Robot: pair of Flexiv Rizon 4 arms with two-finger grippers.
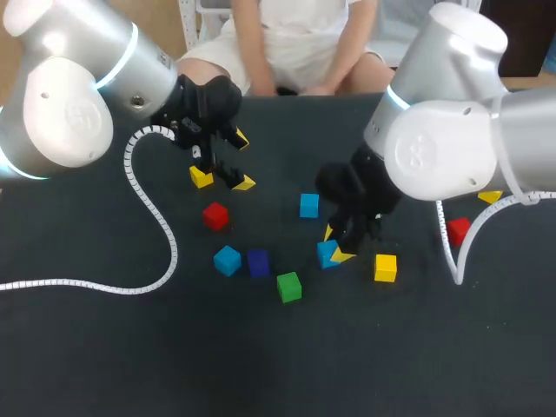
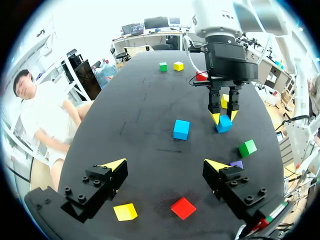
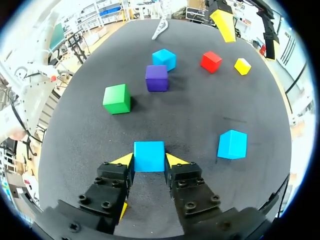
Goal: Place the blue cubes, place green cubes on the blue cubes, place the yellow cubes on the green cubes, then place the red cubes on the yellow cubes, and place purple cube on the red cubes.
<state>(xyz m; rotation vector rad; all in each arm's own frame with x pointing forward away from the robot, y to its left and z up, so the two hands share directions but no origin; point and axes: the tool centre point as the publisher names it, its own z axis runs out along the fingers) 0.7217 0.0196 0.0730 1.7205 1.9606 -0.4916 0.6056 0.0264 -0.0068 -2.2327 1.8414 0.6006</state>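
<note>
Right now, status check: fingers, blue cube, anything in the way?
Right gripper shut on blue cube. Left gripper open, empty, near yellow cube and red cube. Nothing stacked yet. Second blue cube beside the grasp, apart from it.

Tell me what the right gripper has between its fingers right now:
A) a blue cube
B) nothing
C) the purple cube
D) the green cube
A: in the right wrist view, the right gripper has its two yellow tips against opposite sides of a blue cube that sits on the table; the green and purple cubes lie apart, farther ahead of it.
</note>
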